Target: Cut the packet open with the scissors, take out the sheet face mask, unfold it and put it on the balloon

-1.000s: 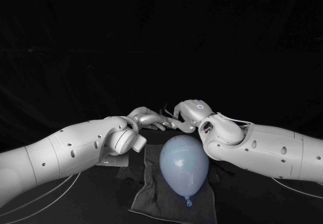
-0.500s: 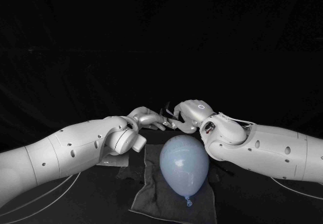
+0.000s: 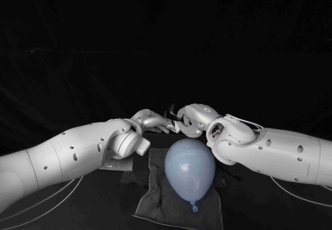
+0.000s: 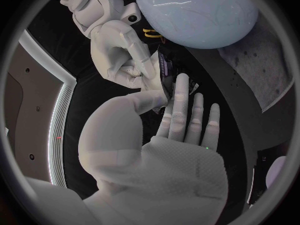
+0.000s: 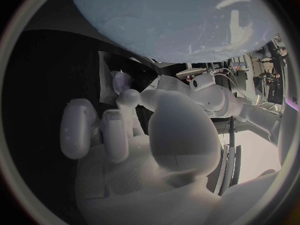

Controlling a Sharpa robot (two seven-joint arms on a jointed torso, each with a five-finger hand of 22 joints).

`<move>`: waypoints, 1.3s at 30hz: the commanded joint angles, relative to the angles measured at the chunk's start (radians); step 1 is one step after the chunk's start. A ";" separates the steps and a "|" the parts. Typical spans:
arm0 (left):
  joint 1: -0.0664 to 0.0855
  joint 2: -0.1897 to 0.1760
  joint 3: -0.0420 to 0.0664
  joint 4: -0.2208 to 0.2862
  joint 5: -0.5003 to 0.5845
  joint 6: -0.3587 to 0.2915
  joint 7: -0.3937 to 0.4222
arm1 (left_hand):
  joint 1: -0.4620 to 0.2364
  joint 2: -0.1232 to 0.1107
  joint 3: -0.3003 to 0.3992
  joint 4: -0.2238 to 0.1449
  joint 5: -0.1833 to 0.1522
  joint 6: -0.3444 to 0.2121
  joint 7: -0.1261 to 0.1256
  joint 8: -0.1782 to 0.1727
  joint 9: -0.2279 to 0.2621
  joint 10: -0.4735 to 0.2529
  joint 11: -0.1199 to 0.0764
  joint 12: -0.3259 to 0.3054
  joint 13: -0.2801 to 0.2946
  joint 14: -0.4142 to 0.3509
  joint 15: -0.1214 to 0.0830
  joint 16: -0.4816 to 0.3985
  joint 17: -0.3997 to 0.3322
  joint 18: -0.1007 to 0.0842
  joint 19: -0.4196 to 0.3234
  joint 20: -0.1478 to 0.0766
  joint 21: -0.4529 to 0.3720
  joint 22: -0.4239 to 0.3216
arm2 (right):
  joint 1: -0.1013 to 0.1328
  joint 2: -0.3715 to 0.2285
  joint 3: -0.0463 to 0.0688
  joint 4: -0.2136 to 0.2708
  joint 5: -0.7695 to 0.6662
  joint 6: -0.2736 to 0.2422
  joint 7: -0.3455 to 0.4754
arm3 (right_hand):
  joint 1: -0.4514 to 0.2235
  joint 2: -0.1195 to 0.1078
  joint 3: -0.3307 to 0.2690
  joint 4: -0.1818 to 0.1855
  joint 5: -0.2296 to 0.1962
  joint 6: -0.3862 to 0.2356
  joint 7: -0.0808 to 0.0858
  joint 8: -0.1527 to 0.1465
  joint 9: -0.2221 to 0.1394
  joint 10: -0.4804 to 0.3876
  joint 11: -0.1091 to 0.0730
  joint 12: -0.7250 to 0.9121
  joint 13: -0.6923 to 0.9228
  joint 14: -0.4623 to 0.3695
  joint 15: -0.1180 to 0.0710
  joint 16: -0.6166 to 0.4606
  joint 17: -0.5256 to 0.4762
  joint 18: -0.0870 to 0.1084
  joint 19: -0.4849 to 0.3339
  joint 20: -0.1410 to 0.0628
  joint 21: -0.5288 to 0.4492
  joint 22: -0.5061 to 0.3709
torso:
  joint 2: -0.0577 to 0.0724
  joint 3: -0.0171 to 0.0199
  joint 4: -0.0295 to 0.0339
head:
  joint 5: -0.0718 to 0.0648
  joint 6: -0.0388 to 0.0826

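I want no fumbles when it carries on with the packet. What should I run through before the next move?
1. Balloon lying steady on the cloth: ok.
2. Left robot hand and right robot hand brought together at the packet, behind the balloon: ok.
3. Firm hold on the packet by either robot hand: cannot tell; the fingers crowd round the contact.
4. Packet already cut open: cannot tell.
5. Mask on the balloon: not ok; its upper surface is bare.
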 commanded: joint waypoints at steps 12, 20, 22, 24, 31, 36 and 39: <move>0.003 0.001 0.001 -0.004 0.004 -0.008 0.001 | 0.008 -0.002 0.006 -0.002 0.004 0.010 -0.008 0.029 0.149 0.004 0.000 0.005 0.002 0.001 -0.004 0.007 -0.001 0.007 -0.003 0.000 -0.005 0.001 | 0.017 -0.020 0.003 0.005 0.165 0.033 0.035 | -0.026 -0.061 -0.014 -0.185 0.114 0.016 0.010 -0.022 -0.012 -0.023 0.001 -0.057 -0.069 0.060 0.011 -0.012 0.108 0.013 -0.007 0.009 -0.005 0.174 | -0.001 -0.0006 0.0000 | 0.001 -0.001; 0.003 0.000 0.001 -0.005 0.004 -0.008 0.000 | 0.007 -0.003 0.007 -0.002 0.004 0.011 -0.008 0.030 0.150 0.004 0.000 0.006 0.002 0.001 -0.004 0.008 -0.002 0.008 -0.003 0.000 -0.006 0.001 | 0.021 -0.029 0.004 0.006 0.173 0.040 0.024 | 0.019 -0.036 -0.021 -0.207 0.123 0.010 0.011 -0.023 -0.011 -0.037 0.000 -0.060 -0.079 0.064 0.007 -0.009 0.114 0.013 -0.003 0.002 -0.006 0.174 | 0.000 -0.0004 0.0000 | 0.001 0.001; 0.003 0.000 0.001 -0.005 0.004 -0.009 0.000 | 0.007 -0.003 0.007 -0.002 0.004 0.011 -0.008 0.030 0.150 0.004 0.000 0.006 0.002 0.001 -0.004 0.008 -0.002 0.008 -0.003 0.000 -0.006 0.001 | 0.022 -0.032 0.004 0.008 0.175 0.043 0.021 | 0.019 -0.040 -0.023 -0.208 0.115 0.006 0.014 -0.026 -0.013 -0.053 0.003 -0.085 -0.098 0.062 0.009 -0.013 0.109 0.013 -0.004 0.003 -0.008 0.174 | 0.000 -0.0005 -0.0002 | 0.001 0.001; 0.003 0.000 0.001 -0.006 0.004 -0.009 0.000 | 0.007 -0.003 0.007 -0.002 0.004 0.011 -0.008 0.030 0.150 0.004 0.000 0.006 0.002 0.001 -0.004 0.008 -0.002 0.008 -0.003 0.000 -0.006 0.001 | 0.023 -0.035 0.004 0.010 0.169 0.041 0.012 | 0.011 -0.046 -0.041 -0.202 0.078 0.007 0.014 -0.026 -0.012 -0.056 0.004 -0.087 -0.104 0.062 0.012 -0.011 0.112 0.012 -0.003 0.007 -0.006 0.175 | 0.000 -0.0005 -0.0004 | 0.001 0.001; 0.003 0.000 0.001 -0.006 0.005 -0.008 0.000 | 0.007 -0.003 0.007 -0.002 0.004 0.011 -0.008 0.030 0.150 0.004 0.000 0.006 0.002 0.001 -0.004 0.008 -0.002 0.008 -0.003 0.000 -0.006 0.001 | 0.025 -0.042 0.004 0.016 0.113 0.006 -0.036 | -0.010 -0.069 -0.175 -0.141 -0.188 0.049 -0.023 0.020 0.005 0.100 -0.022 0.259 0.129 0.085 -0.006 0.045 0.185 -0.012 0.054 -0.003 0.107 0.206 | -0.001 -0.0008 0.0002 | -0.001 0.004; 0.004 -0.001 0.001 -0.005 0.005 -0.007 0.001 | 0.007 -0.003 0.007 -0.002 0.004 0.011 -0.008 0.030 0.150 0.004 0.000 0.006 0.002 0.001 -0.004 0.008 -0.002 0.008 -0.003 0.000 -0.006 0.001 | 0.026 -0.047 0.004 0.016 0.072 -0.006 -0.072 | -0.045 -0.106 -0.240 -0.076 -0.292 0.055 -0.027 0.042 0.008 0.134 -0.026 0.367 0.205 0.091 -0.010 0.062 0.207 -0.022 0.076 -0.010 0.155 0.221 | -0.001 -0.0007 0.0007 | -0.001 0.005; 0.004 -0.001 0.001 -0.005 0.005 -0.005 0.001 | 0.007 -0.003 0.007 -0.002 0.004 0.011 -0.008 0.030 0.150 0.004 0.000 0.006 0.002 0.001 -0.004 0.008 -0.002 0.008 -0.003 0.000 -0.006 0.001 | 0.026 -0.048 0.004 0.015 0.051 -0.011 -0.091 | -0.063 -0.130 -0.295 -0.039 -0.294 0.058 -0.030 0.056 0.011 0.152 -0.028 0.409 0.235 0.094 -0.011 0.071 0.219 -0.026 0.084 -0.011 0.176 0.226 | 0.000 -0.0009 0.0001 | -0.002 0.006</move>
